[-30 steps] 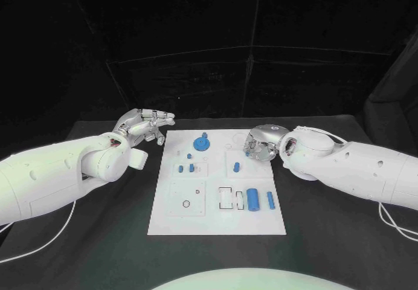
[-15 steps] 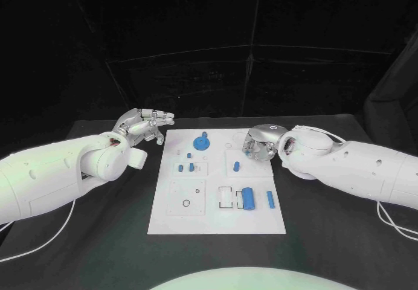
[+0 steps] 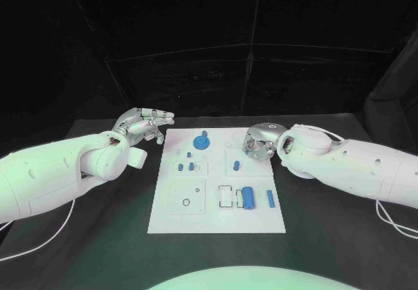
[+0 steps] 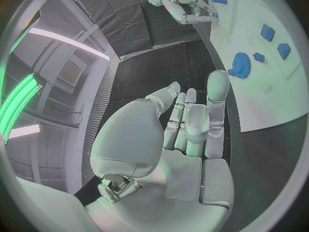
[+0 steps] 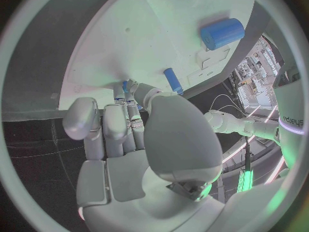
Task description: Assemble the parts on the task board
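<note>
The right robot hand (image 3: 258,144) is held over the far right part of the task board (image 3: 218,225), its fingers curled down beside a small blue peg (image 3: 236,165); whether anything is pinched cannot be told. The left robot hand (image 3: 142,126) hovers released, fingers loosely curled, just off the board's far left corner. Between the hands a blue gear (image 3: 201,143) sits on the board. Nearer the robot, a blue cylinder (image 3: 247,198) and a bar (image 3: 270,198) lie loose, so assembly seems mostly unfinished. Bare table (image 3: 331,241) surrounds the board, leaving open room.
</note>
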Controlling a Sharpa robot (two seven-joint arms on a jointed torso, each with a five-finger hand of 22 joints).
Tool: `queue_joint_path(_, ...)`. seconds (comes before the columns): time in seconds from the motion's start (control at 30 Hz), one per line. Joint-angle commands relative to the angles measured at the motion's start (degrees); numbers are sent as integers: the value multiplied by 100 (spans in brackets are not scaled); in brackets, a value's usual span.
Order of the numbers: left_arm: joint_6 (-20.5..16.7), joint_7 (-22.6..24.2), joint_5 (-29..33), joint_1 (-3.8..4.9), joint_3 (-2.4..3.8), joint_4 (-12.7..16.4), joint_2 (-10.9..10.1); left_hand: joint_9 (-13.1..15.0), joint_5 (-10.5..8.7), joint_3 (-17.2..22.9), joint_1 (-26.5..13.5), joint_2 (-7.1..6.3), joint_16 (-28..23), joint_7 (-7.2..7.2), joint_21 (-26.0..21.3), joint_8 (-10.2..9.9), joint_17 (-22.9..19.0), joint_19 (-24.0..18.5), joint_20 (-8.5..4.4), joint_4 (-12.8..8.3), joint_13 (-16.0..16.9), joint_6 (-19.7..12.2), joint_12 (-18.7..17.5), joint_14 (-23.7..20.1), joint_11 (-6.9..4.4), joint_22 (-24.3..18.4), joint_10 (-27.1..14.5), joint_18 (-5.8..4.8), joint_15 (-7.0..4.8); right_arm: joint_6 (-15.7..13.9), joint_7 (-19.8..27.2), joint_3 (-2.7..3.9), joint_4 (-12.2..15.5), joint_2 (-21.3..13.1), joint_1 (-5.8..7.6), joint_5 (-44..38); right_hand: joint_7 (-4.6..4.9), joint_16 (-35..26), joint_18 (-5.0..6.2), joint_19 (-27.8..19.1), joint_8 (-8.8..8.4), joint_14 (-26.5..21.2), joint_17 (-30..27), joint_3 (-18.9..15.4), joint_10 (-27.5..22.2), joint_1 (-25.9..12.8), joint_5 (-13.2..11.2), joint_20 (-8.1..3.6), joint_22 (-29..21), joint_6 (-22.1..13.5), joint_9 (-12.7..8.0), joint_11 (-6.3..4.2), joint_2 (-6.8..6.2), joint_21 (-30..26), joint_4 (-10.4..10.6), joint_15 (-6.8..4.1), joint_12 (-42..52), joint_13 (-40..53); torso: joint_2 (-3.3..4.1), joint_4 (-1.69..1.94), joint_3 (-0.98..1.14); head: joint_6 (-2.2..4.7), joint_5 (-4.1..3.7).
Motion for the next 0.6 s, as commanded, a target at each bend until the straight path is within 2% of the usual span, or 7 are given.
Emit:
queue_joint_path(0.03,66,3,30,10,5,12,-5,-3,15,41,72,-2,-20,23,-21,-16,-8,-41,7,-12,-7,-32,45,-33,-2,-8,-44,78,-4,-62,-145,-20,33,-3,-23,-167,-11,25,-85,81,21,167,-22,33,77,20,33,0,156,81,17,-2,94,127,-46,-65,26,17,-8,0,2,-8,3)
queue_joint_path(0.33,58,6,30,10,5,20,-25,-2,15,65,85,0,-17,25,-26,-9,-14,-41,9,-30,-7,-34,62,-35,0,-12,-53,80,-2,-486,-185,-18,213,-109,-24,-230,-12,30,-131,151,8,161,-57,91,117,78,61,-16,403,120,15,-12,131,324,-157,-74,22,17,-10,1,-2,-10,-6)
queue_joint_path(0.6,53,-21,30,10,5,47,-44,-1,15,70,87,2,-18,26,-33,-8,-20,-44,10,-33,-7,-34,65,-37,0,-18,-55,82,-2,-711,-226,-15,450,-235,-23,-281,-8,35,-145,172,3,161,-61,88,121,63,69,-16,472,126,13,-9,120,379,-168,-72,18,16,-16,-4,-11,-6,3)
